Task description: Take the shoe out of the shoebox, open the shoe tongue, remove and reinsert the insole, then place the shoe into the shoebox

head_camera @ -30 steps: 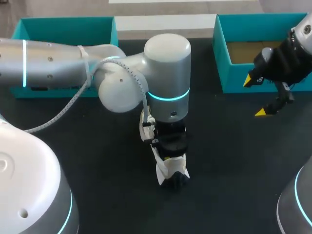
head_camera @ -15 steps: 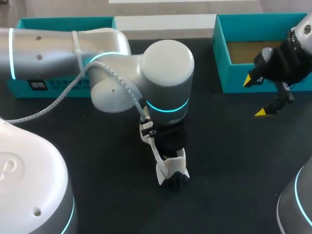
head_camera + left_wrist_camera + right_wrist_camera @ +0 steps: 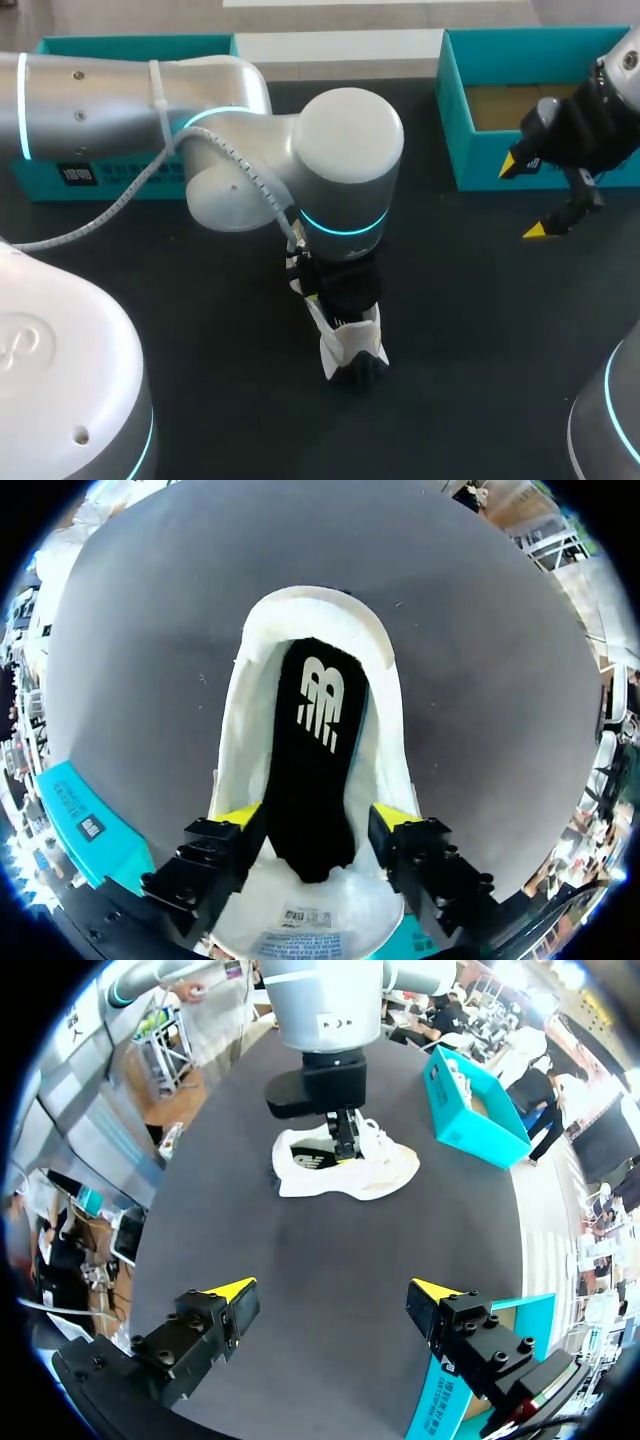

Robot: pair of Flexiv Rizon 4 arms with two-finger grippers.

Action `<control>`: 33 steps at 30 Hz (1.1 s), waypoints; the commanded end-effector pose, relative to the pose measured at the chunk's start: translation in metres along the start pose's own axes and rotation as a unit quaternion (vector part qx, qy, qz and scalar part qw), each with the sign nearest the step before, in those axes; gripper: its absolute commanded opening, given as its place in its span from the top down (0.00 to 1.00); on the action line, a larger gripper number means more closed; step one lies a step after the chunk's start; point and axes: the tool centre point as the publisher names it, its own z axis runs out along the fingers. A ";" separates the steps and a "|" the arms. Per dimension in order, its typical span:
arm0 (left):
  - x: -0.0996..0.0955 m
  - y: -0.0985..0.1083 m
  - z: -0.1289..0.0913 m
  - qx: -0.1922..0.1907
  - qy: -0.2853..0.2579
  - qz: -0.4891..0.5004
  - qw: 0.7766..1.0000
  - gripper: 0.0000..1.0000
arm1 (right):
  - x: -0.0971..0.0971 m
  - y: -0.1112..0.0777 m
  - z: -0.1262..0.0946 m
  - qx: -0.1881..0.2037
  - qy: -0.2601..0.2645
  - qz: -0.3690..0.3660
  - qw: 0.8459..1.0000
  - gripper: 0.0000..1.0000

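Clearly the white shoe [image 3: 350, 352] lies out on the bench [image 3: 480, 330] near its middle, well apart from the teal shoebox [image 3: 452, 130] at the right rear. The left jaws reach down into it and pinch the black insole [image 3: 315, 770] by its two long edges. The right jaws hang spread and empty beside the shoebox. I judge the insole thin, light and floppy, so it will bend and drag on the lining. The shoe looks soft and light enough to lift along with it; its padded collar seems the firmest place to steady it.
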 end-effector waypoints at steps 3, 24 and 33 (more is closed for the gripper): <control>0.003 0.002 0.000 0.002 0.004 0.011 1.000 0.00 | -0.001 0.001 0.001 0.002 0.001 0.001 1.000 0.00; 0.001 0.024 -0.045 0.045 -0.023 0.015 0.999 0.00 | -0.001 0.001 0.001 0.002 0.001 0.001 1.000 0.00; -0.005 0.038 -0.058 0.053 -0.015 0.046 0.997 0.00 | -0.001 0.001 0.001 0.002 0.001 0.001 1.000 0.00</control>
